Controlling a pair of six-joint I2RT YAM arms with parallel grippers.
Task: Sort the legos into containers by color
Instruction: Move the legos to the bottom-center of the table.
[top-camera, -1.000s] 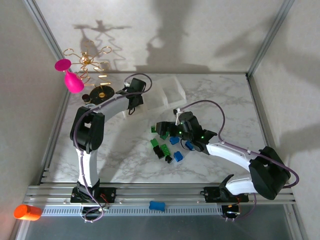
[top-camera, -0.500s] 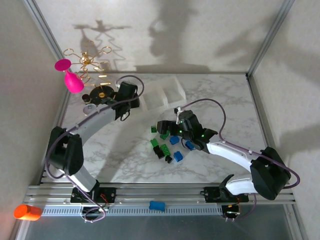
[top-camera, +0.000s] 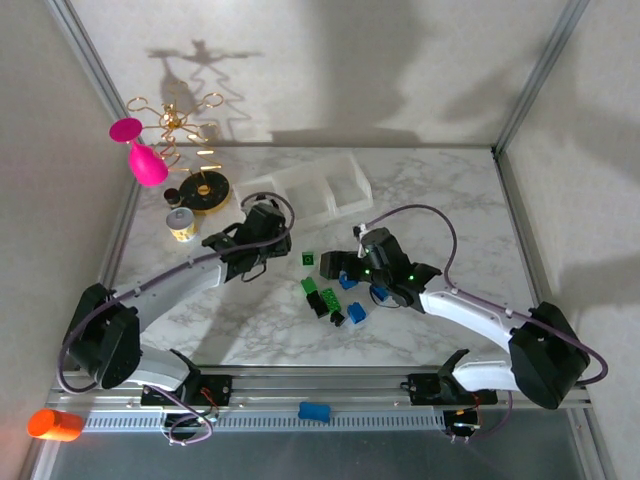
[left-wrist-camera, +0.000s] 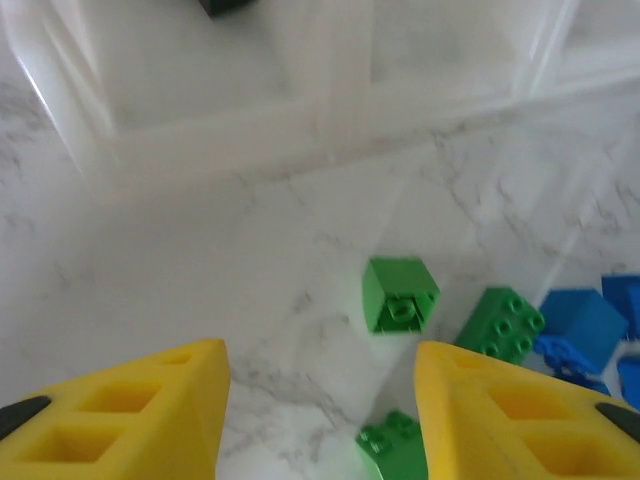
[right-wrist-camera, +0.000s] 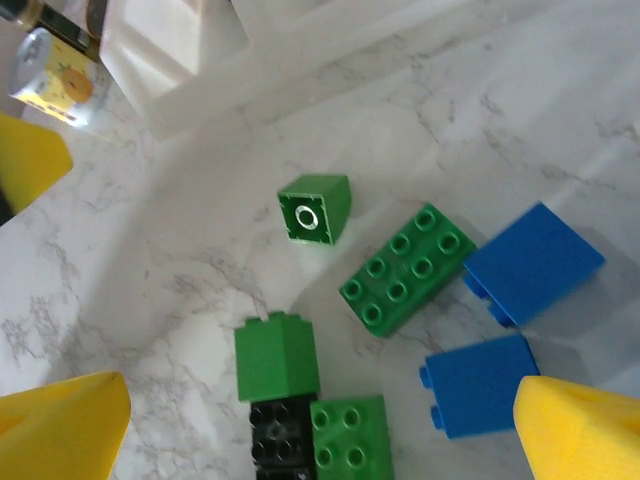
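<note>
Right pincer (right-wrist-camera: 320, 398) spread above legos (right-wrist-camera: 410, 265)

Bare marble (top-camera: 322, 236) between tray (top-camera: 362, 185) and legos (top-camera: 330, 298), left arm (top-camera: 180, 280) crowding left side

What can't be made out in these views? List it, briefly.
- Left wrist: a dark piece behind the tray wall is cut off by the top edge; unidentifiable.
- Right wrist: the black brick runs off the bottom edge.
- Top external: the right gripper covers part of the legos; no full count.
</note>
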